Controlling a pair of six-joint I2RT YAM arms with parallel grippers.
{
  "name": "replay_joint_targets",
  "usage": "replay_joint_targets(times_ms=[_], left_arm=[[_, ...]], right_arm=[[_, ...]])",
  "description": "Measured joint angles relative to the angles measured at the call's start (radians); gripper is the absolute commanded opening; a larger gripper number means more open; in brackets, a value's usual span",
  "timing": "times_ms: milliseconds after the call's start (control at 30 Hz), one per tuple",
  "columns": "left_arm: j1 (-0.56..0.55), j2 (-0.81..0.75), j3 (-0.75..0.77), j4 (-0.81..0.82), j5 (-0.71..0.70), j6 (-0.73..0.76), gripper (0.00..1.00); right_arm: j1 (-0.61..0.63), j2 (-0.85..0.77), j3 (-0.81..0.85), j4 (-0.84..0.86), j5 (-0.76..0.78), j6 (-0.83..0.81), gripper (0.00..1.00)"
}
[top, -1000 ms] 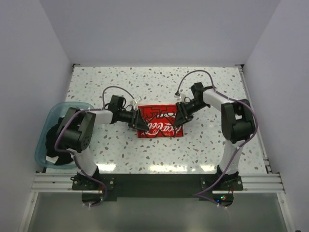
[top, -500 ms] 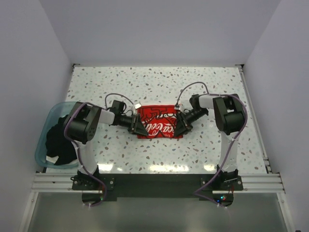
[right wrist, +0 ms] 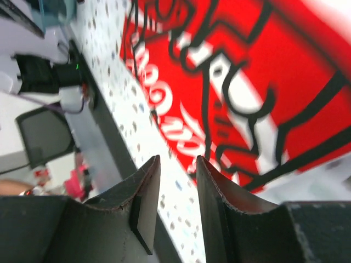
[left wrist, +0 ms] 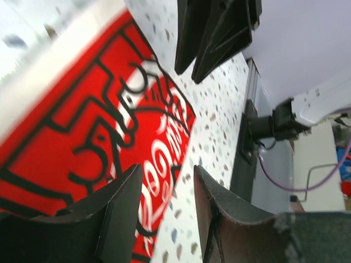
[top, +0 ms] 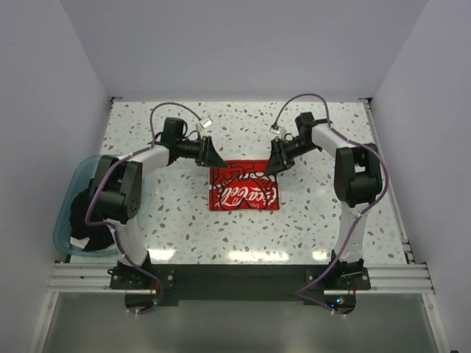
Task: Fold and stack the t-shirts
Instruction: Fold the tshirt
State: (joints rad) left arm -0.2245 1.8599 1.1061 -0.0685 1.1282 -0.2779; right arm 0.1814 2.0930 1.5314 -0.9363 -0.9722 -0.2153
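Arms point(top: 119, 197): we saw white links, black joints;
Cables point(top: 176, 105): we noted purple loops;
Fingers point(left wrist: 123, 211): black, tapered, scuffed

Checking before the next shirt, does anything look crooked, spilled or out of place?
Nothing stands out. The red-print shirt lies folded flat, roughly square to the table. The left gripper and right gripper hover open near its far edge. The black shirt sits bunched in the teal tub, not yet folded.

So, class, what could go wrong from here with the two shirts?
1. The left gripper and right gripper hang open at the far edge of the red-print shirt; a low move could snag it and undo the fold.
2. The black shirt lies bunched in the teal tub; lifting it might drag the tub.
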Motion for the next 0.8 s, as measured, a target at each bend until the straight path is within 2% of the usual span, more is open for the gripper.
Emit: replay_joint_targets(times_ms=[200,333,400,567,700,800], left_arm=[[0.005,0.189,0.147,0.197,-0.063,-0.134,0.48],[0.019,0.328,0.157,0.241,-0.109,-0.198,0.48],[0.032,0.369,0.178,0.261,-0.071,-0.24,0.48],[0.038,0.359,0.196,0.263,-0.102,-0.242,0.58],[0.047,0.278,0.196,0.2,-0.179,-0.2,0.67],[0.063,0.138,0.196,0.135,-0.269,-0.147,0.72]], right_arm=[[0.0,0.13,0.189,0.192,0.02,0.146,0.36],[-0.008,0.233,0.202,0.279,0.065,0.22,0.36],[-0.022,0.262,0.205,0.288,0.031,0.266,0.36],[-0.053,0.263,0.227,0.307,0.054,0.3,0.38],[-0.071,0.252,0.259,0.317,0.105,0.303,0.51],[-0.074,0.201,0.257,0.326,0.174,0.302,0.59]])
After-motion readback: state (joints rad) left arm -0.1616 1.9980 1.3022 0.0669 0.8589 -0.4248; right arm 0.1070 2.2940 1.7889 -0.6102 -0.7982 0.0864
